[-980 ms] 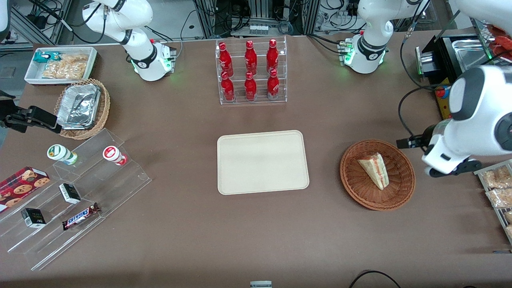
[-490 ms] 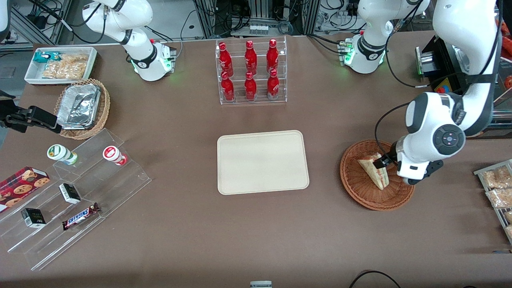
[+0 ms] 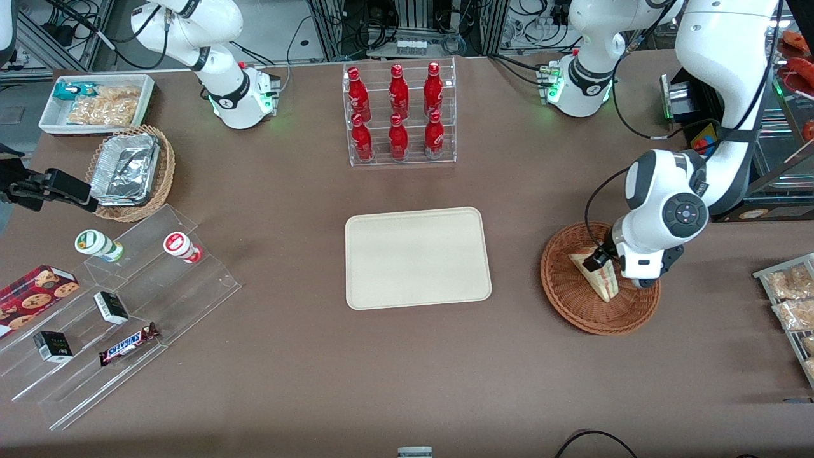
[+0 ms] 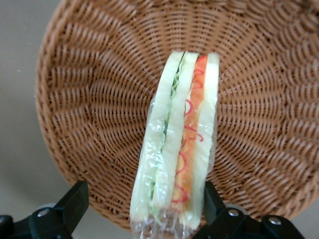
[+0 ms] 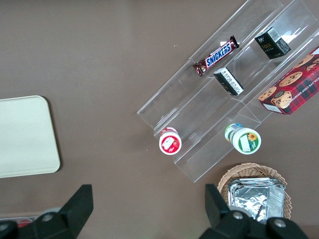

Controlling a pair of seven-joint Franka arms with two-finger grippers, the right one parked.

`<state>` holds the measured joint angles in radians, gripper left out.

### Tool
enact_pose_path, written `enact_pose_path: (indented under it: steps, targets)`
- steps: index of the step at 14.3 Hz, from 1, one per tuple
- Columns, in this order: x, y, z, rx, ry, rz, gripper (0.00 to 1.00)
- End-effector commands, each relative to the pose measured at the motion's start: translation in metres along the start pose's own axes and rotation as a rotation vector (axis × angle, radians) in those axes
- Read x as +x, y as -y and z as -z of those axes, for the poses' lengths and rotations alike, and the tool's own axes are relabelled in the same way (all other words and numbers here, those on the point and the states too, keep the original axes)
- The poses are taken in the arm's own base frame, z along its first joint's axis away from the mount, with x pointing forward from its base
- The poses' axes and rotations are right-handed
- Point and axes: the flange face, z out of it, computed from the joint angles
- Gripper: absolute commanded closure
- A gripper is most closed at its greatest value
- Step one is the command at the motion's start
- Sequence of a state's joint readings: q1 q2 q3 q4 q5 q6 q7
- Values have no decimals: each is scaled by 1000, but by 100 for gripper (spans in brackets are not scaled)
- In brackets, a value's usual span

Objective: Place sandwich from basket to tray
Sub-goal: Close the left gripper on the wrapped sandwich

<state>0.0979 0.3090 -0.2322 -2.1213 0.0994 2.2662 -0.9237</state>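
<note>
The sandwich (image 3: 605, 287), a plastic-wrapped white wedge with red and green filling, lies in the reddish-brown wicker basket (image 3: 572, 306) toward the working arm's end of the table. My left gripper (image 3: 607, 267) is low over it, open, with one black finger on each side of the wedge's wide end. In the left wrist view the sandwich (image 4: 182, 149) lies between the fingers (image 4: 75, 200) on the basket (image 4: 89, 99); one finger is close to the bread and the other stands apart from it. The cream tray (image 3: 416, 257) lies bare mid-table and also shows in the right wrist view (image 5: 25, 134).
A clear rack of red bottles (image 3: 399, 114) stands farther from the camera than the tray. Bagged snacks (image 3: 792, 299) lie at the working arm's table edge. Toward the parked arm's end are stepped acrylic shelves (image 3: 114, 305), a tan basket of foil trays (image 3: 130, 172) and a white bin (image 3: 95, 102).
My left arm has swung in from beside the basket to over it and come down. Its open fingers now straddle the sandwich. The sandwich has not moved.
</note>
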Motion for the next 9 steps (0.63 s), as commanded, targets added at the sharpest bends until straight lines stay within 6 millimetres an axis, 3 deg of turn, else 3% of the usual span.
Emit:
enact_pose_path:
  steps: [1,2,3,4,5,9]
  targets:
    - [-6,3,-11,-4,-16,9,0]
    - [-6,3,-13,-6,-16,9,4]
    - [-6,3,-15,-10,-17,9,32]
    - [-6,3,-16,-9,-16,9,71]
    - [-5,2,-13,-10,-18,5,86]
    - [4,-8,14,-31,-45,-67,94]
